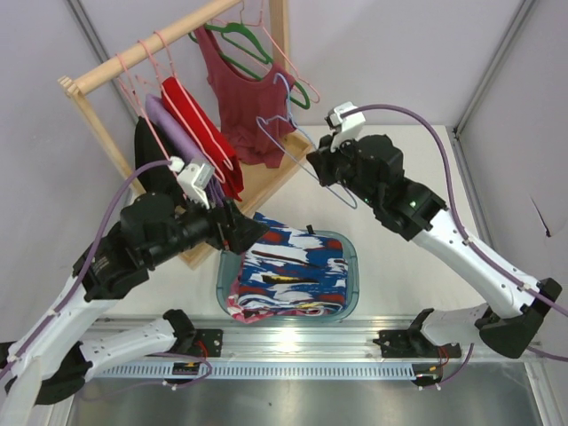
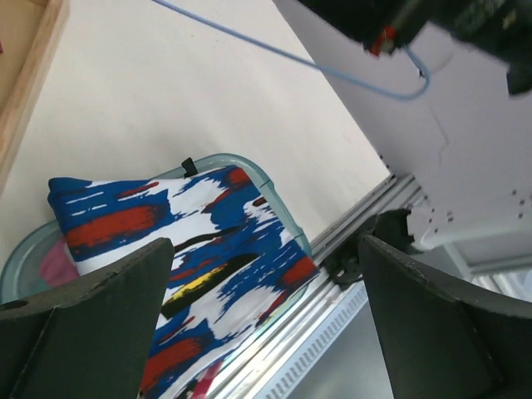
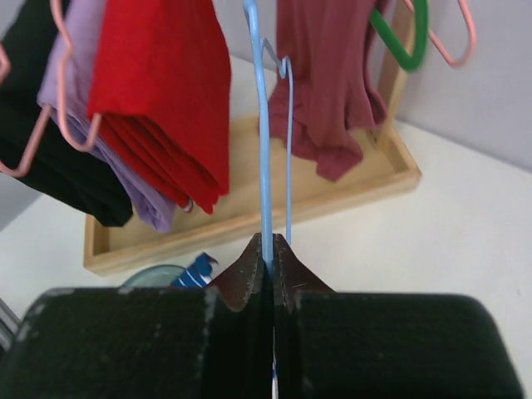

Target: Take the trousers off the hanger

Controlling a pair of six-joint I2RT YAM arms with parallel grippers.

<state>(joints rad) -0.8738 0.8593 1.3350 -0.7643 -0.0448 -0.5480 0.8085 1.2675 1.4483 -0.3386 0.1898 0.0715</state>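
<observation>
The blue, white and red trousers (image 1: pixel 288 271) lie folded in the teal basin (image 1: pixel 354 266), free of the hanger. My left gripper (image 1: pixel 244 229) hovers open high above the trousers. Its wrist view looks down on the trousers (image 2: pixel 191 249) between wide-apart fingers (image 2: pixel 91 307), with nothing held. My right gripper (image 1: pixel 324 169) is shut on the light-blue wire hanger (image 1: pixel 264 127), which hangs bare in the air beyond the basin. In the right wrist view the hanger (image 3: pixel 259 125) rises straight out of the closed gripper (image 3: pixel 268 249), and a corner of the trousers (image 3: pixel 197 270) peeks out below left.
A wooden rack (image 1: pixel 177 35) at the back left carries a dark-red tank top (image 1: pixel 244 98), folded red cloth (image 1: pixel 200 129), purple and black garments, pink hangers and a green hanger (image 1: pixel 244 44). Its wooden base tray (image 3: pixel 249 208) borders the basin. A metal rail (image 1: pixel 293 342) runs along the near edge.
</observation>
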